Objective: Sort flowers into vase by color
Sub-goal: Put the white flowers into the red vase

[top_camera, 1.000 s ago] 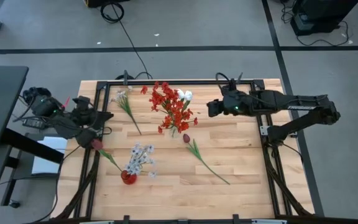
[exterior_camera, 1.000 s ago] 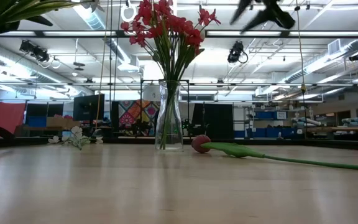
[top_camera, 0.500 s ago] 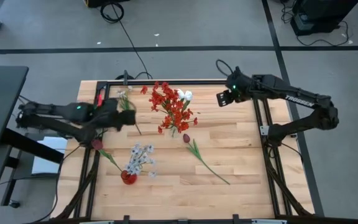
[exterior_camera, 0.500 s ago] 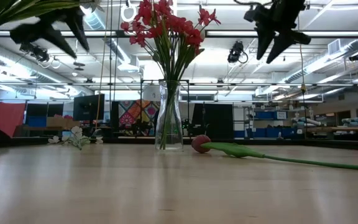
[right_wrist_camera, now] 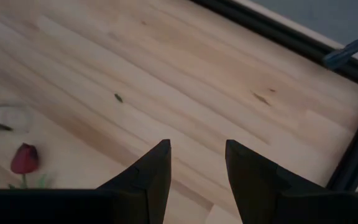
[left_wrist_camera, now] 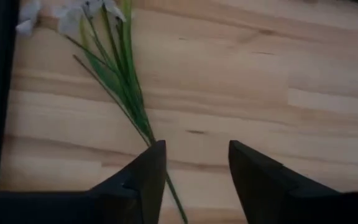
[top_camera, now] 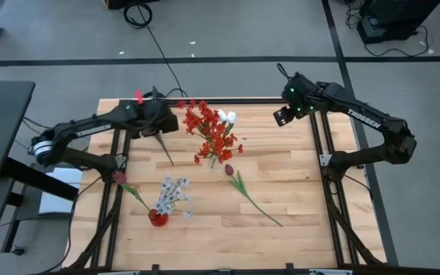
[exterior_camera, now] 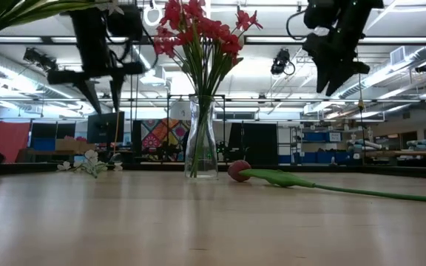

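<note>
The left gripper [left_wrist_camera: 191, 180] hangs over the back left part of the table [top_camera: 296, 198], and its two fingers are only part open with nothing between them. Right under it lies the white spray [left_wrist_camera: 114, 74], flat on the wood. Its thin green stem runs out ahead of the jaws, with the pale blossoms at the far end and the stem end passing just inside one finger. So the left arm is much nearer to it.

The right gripper [right_wrist_camera: 194, 180] is also only part open and empty, over the back right corner. The dark red bud [right_wrist_camera: 23, 158] lies well off to its side.
</note>
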### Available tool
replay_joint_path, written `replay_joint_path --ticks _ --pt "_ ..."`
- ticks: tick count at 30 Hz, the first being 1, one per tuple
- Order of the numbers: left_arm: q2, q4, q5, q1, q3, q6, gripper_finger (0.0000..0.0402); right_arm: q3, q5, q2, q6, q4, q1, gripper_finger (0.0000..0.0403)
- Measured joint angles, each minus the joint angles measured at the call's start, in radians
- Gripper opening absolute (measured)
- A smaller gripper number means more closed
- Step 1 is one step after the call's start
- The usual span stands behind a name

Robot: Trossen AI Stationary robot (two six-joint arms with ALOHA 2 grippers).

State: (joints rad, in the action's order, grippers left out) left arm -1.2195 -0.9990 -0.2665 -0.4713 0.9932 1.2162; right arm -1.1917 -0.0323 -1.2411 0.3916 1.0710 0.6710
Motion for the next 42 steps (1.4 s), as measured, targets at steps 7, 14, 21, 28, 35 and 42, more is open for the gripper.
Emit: replay_joint_path --ticks 7,14,21,28,35,42 --pt "-0.165 0.018 0.069 -0.156 0.0 -0.037 0.0268 0.078 0.037 0.0 -0.055 -0.009 0.035 0.016" --pt "-0.298 0.036 0.104 -0.241 0.0 -0.095 0.0308 0.147 0.069 0.0 -0.081 -0.039 0.046 0.016" --pt "-0.388 0.109 0.129 -0.284 -0.042 -0.113 0.0292 0.185 0.113 0.0 -0.082 -0.048 0.046 0.016" --pt "-0.424 0.239 0.195 -0.324 -0.119 -0.092 0.0265 0.214 0.113 0.0 -0.089 -0.055 0.046 0.016" --pt "-0.427 0.248 0.188 -0.324 -0.125 -0.106 0.0179 0.216 0.128 0.001 -0.1 -0.08 0.047 0.016" --pt "-0.424 0.237 0.178 -0.324 -0.127 -0.129 0.0044 0.216 0.165 0.001 -0.097 -0.109 0.051 0.016"
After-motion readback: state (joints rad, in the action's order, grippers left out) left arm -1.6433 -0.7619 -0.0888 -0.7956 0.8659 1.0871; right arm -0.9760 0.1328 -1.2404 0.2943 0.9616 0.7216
